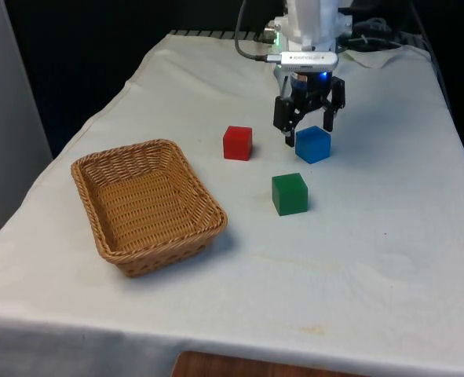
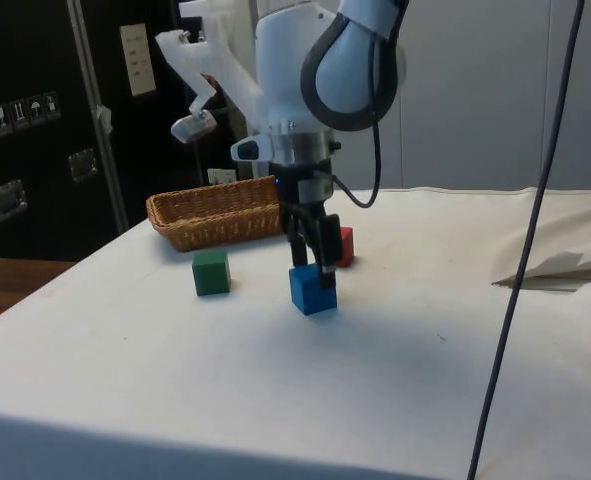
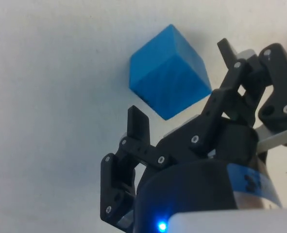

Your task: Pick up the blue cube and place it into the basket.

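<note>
In the side view, the gripper (image 2: 313, 262) covers part of the blue cube (image 2: 311, 290) and most of the red cube (image 2: 344, 245) behind it. The arm hides the basket's (image 2: 210, 213) end. The front view shows the table's near edge (image 1: 310, 357).

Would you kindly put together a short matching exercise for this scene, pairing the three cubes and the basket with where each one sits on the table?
Things:
1. blue cube
2. red cube
3. green cube
4. basket

Places:
A. nearest the front camera among the cubes, standing apart from the others
B. on the front view's left, nothing inside it
C. directly beneath the open gripper, resting on the cloth
D. between the basket and the blue cube, on the cloth

Pairs: 1-C, 2-D, 3-A, 4-B
</note>
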You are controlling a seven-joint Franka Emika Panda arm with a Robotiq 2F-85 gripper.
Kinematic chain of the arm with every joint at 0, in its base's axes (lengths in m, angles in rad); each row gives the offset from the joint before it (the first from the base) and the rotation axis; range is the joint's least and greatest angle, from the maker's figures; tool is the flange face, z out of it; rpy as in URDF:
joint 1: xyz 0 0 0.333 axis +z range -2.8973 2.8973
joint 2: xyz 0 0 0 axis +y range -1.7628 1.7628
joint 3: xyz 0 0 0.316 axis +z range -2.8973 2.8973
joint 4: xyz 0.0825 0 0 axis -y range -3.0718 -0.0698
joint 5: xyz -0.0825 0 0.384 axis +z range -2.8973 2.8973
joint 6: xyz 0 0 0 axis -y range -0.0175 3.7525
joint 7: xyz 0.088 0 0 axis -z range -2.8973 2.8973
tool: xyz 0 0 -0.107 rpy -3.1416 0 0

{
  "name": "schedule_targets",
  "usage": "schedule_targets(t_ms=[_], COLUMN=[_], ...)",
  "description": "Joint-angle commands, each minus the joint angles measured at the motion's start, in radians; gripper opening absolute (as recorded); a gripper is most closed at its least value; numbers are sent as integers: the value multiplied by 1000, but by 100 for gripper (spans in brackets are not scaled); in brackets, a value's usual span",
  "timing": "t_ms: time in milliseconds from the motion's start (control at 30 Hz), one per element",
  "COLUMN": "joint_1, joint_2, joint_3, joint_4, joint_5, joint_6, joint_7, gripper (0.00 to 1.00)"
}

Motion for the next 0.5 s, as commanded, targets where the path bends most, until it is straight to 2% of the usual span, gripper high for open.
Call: schedule_targets(t_ms=[0,233,267,300,467], joint_1=[-10,-12,0,-12,-13], joint_2=[6,24,19,27,40], joint_3=[15,22,4,23,24], joint_4=[0,2,1,3,6], joint_5=[25,32,5,33,32], joint_6=[16,33,18,35,43], joint_7=[-18,-19,0,-19,-18], gripper=[100,100,100,100,100])
